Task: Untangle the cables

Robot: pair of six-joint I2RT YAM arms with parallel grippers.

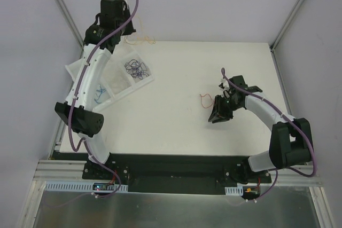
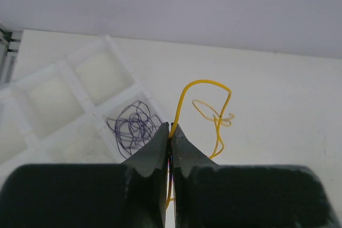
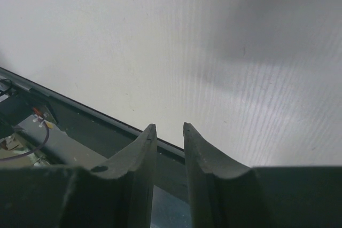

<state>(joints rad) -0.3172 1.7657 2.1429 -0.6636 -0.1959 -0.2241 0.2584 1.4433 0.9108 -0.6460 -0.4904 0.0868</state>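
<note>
Your left end effector point(image 2: 171, 132) is clamped on the orange cable point(image 2: 181, 97) at the desk's point(image 1: 176, 132) far edge, and the cable's lower run is hidden behind the fingers. A dark tangle of cables point(image 2: 133, 127) fills the rightmost compartment of the tray point(image 2: 109, 41). A blue cable point(image 1: 99, 92) shows partly beside the arm. Your right end effector point(image 3: 168, 127), narrowly parted and empty, is near the faint red cable point(image 1: 203, 98).

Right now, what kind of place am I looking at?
Likely a robotics lab test cell: two robot arms bolted to a white table, bare walls around, and a compartment tray holding thin cables.
</note>
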